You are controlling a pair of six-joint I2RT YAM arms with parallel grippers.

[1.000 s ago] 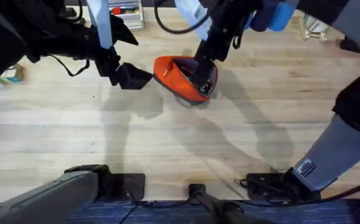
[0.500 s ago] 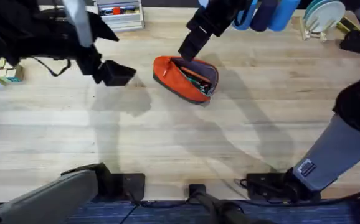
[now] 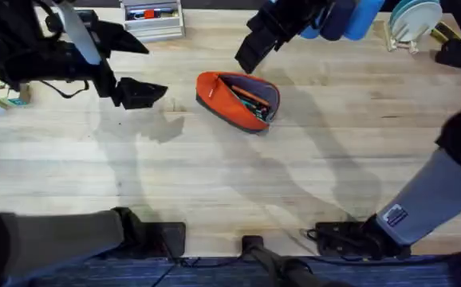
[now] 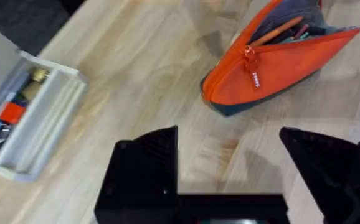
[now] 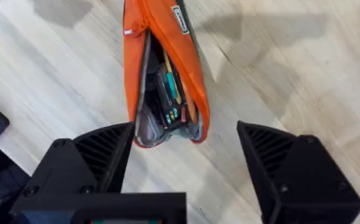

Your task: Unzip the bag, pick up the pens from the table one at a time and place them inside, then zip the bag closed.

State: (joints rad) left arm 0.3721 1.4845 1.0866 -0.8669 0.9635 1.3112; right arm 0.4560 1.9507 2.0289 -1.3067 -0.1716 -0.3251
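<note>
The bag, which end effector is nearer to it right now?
Right. The right end effector hovers just beyond the bag; the left end effector sits farther off to its side.

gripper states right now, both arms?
Left gripper: open, holding nothing.
Right gripper: open, holding nothing, above the unzipped bag.

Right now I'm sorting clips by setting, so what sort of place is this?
Probably a lab or workshop bench: a butcher-block table, a whitish-grey organiser tray of small supplies at its back edge, and cables by the arm bases.
</note>
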